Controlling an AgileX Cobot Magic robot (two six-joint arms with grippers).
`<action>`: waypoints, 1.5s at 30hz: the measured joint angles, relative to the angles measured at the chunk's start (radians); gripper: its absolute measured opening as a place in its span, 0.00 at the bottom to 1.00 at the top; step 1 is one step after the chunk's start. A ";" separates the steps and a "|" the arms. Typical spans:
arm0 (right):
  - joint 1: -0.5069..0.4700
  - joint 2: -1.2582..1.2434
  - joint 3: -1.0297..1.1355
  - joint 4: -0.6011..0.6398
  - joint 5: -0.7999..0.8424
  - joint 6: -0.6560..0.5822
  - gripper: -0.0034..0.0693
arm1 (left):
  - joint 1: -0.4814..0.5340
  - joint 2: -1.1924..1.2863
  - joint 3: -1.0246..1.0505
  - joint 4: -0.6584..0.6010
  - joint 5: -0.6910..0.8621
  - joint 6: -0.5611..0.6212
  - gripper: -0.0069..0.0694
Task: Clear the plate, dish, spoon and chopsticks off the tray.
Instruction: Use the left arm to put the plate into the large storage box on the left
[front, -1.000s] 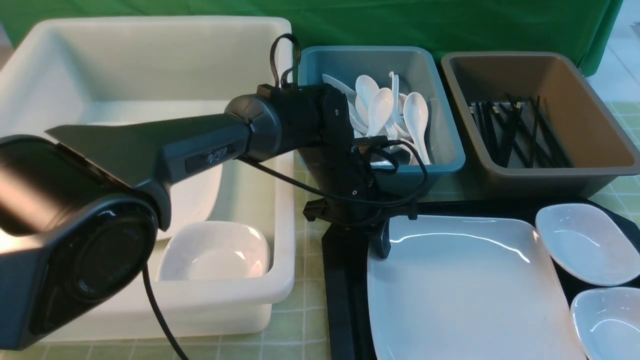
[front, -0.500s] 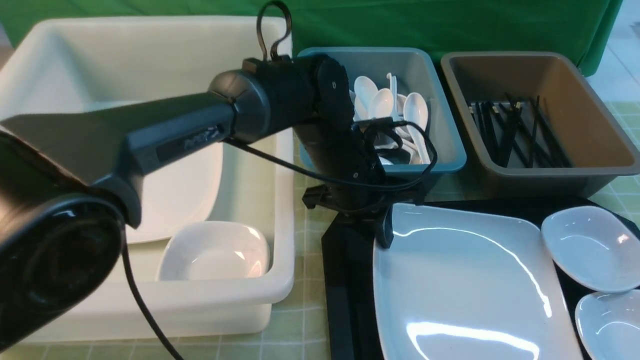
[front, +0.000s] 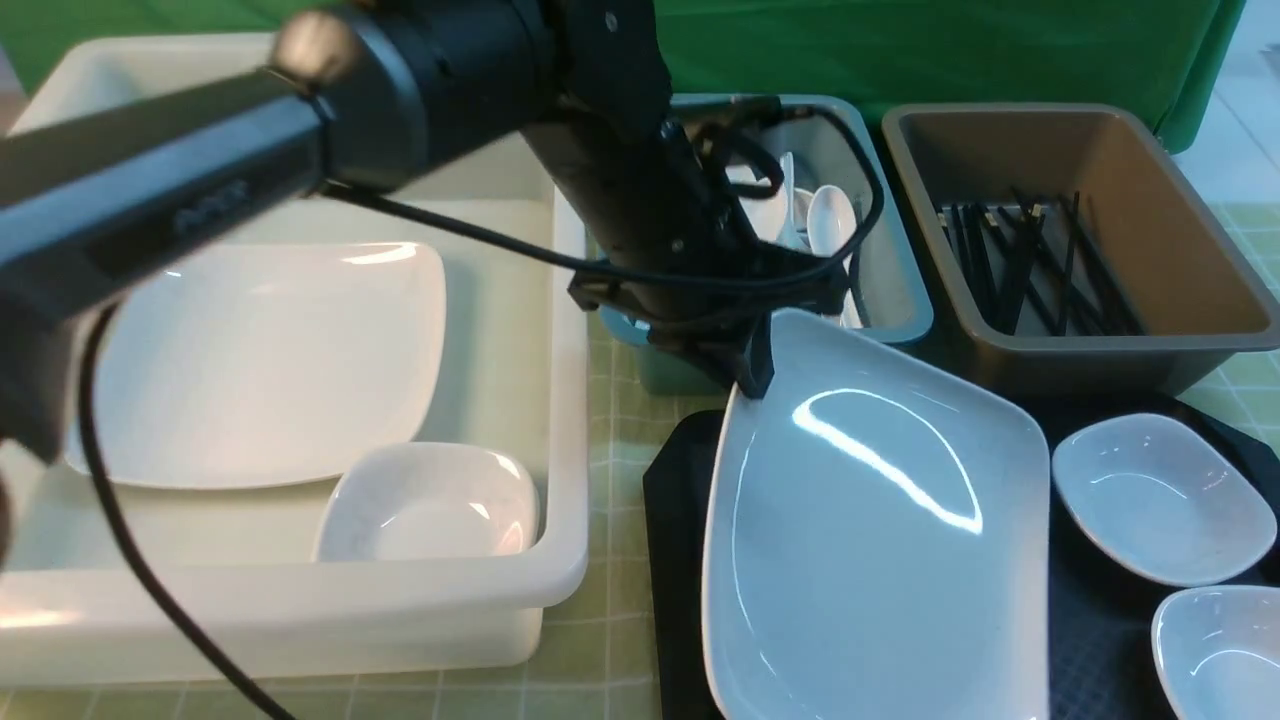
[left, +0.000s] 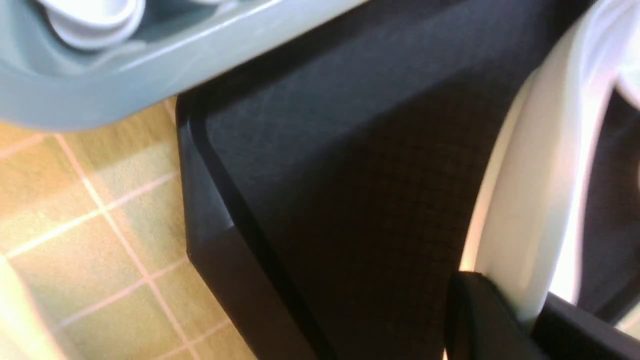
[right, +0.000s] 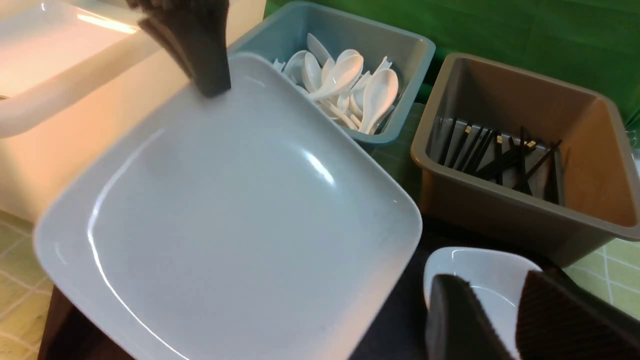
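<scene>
Your left gripper (front: 752, 372) pinches the plate (front: 880, 530) by its far corner, holding it tilted above the tray (front: 678, 560); your right gripper (right: 510, 320) hangs part-spread, empty, clear of the tray.

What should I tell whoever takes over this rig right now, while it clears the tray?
Left hand: shut on the plate's far-left corner; plate tilted, that corner raised off the tray.
Right hand: held up clear of the tray; grip unclear.
Done: the white tub holds another plate and a deep dish; spoons in the teal bin, chopsticks in the brown bin.
Left: put this plate away, then the farther and nearer small dish.
</scene>
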 joint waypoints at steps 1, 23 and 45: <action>0.000 0.000 0.000 0.000 0.000 0.000 0.31 | 0.000 -0.017 0.000 0.007 0.003 0.002 0.10; 0.000 0.000 0.000 0.000 0.000 0.000 0.32 | 0.197 -0.245 0.003 -0.104 -0.042 0.013 0.10; 0.000 0.000 0.000 0.000 0.000 0.000 0.32 | 1.089 -0.417 0.234 -0.291 0.059 0.149 0.10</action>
